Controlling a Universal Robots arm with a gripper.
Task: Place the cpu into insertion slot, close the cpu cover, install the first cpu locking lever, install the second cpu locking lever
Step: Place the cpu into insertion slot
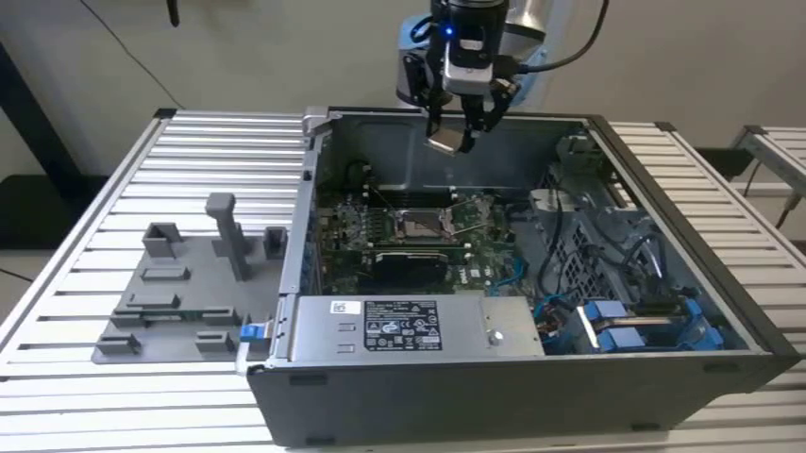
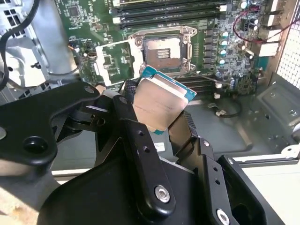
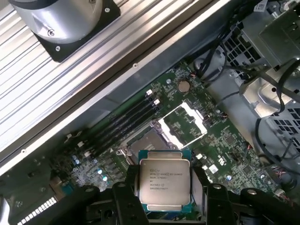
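My gripper [image 1: 462, 132] hangs above the open computer case, shut on the cpu [image 1: 447, 142]. In both wrist views the cpu [image 2: 161, 101] [image 3: 164, 180] is a tan-silver square on a green-blue base, pinched at two opposite edges by the black fingers [image 2: 126, 117]. Below it on the green motherboard lies the insertion slot [image 2: 161, 49] [image 3: 145, 143] [image 1: 422, 224], bare and uncovered. The cpu cover [image 2: 112, 61] [image 3: 184, 123], a silvery frame with a window, is swung open beside the slot. The cpu is well above the slot and touches nothing on the board.
The case [image 1: 655, 203] walls surround the board. A power supply [image 1: 416, 326] sits at the case front, with blue-clipped drive bays [image 1: 629, 326] and cables [image 1: 605, 255] on the exterior view's right. A grey fixture plate [image 1: 189, 283] with upright stands lies on the exterior view's left.
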